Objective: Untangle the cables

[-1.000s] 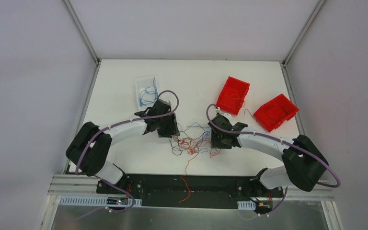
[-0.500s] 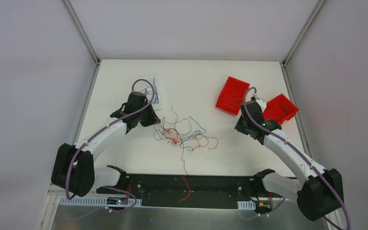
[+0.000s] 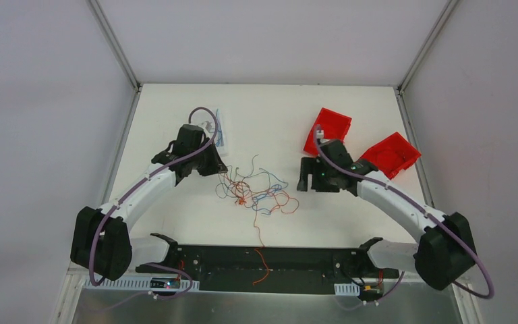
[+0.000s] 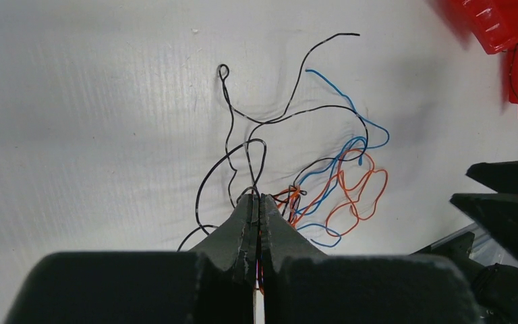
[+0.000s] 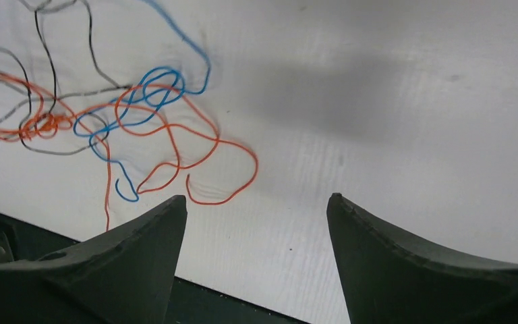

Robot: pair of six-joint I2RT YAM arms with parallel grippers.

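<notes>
The cables [image 3: 260,192] lie as a loose tangle of thin orange, blue and black strands in the middle of the white table. My left gripper [image 3: 217,169] sits at the tangle's left edge. In the left wrist view it [image 4: 257,197] is shut, with thin strands pinched between its pads, and the cables [image 4: 337,182] spread out beyond the tips. My right gripper [image 3: 305,179] hangs just right of the tangle. In the right wrist view it [image 5: 256,199] is open and empty above bare table, with the cables [image 5: 155,128] to the upper left and an orange loop near its left fingertip [image 5: 175,202].
Two red bins [image 3: 327,131] [image 3: 391,155] stand behind the right arm at the back right. A clear tray [image 3: 219,125] with blue wires shows partly behind the left arm. A stray red wire [image 3: 260,260] trails over the black base rail at the front.
The grippers drew apart from the tangle, stretching it out. Since half a second ago the right gripper has swung left from the red bins toward the tangle and opened. The left stays shut.
</notes>
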